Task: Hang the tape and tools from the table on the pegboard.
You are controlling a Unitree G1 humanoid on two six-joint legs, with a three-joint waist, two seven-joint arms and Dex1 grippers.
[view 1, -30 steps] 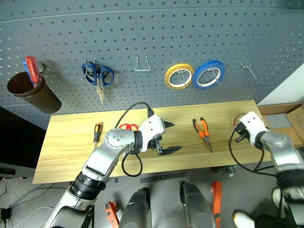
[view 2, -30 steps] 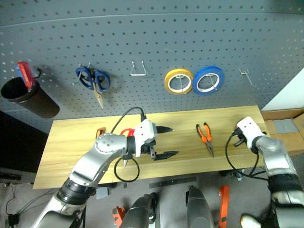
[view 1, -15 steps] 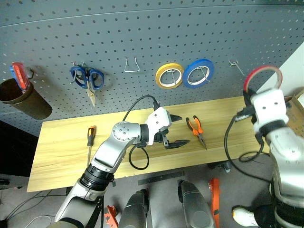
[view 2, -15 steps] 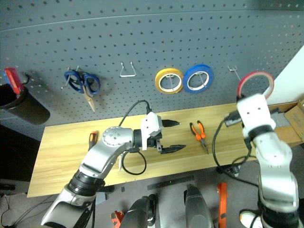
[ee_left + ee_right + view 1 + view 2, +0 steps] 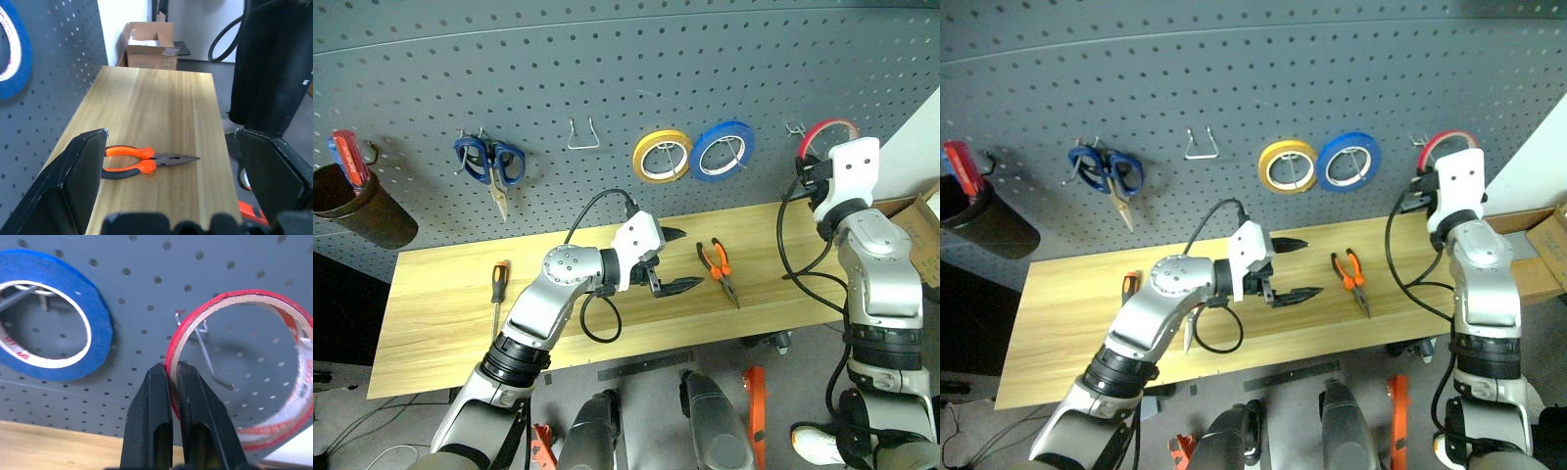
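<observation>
The fingers of the right gripper [image 5: 170, 382] were clamped on the rim of the red tape [image 5: 239, 367], pinching the band at its near edge so that the ring's opening faced the pegboard [image 5: 607, 88] and stood free to take a hook. Seen along that gripper, the bare metal hook [image 5: 208, 360] lay within the ring's opening; whether the tip had entered the ring could not be told. The tape was held high at the far right of the board, just right of the blue roll [image 5: 722, 150] and the yellow roll [image 5: 661, 156], which hung from hooks of their own.

The fingers of the left gripper [image 5: 671, 259] stood wide apart and held nothing. They hovered over the middle of the desk [image 5: 440, 323], pointing right toward the pliers [image 5: 718, 269], which lay flat just beyond the fingertips, probably as the next item to be lifted. The screwdriver [image 5: 498, 284] lay on the left part of the desk, well apart from the pliers. The blue-handled scissors [image 5: 491, 166] already hung at the left of the board, beside a brown cup [image 5: 362, 211] fixed there.
</observation>
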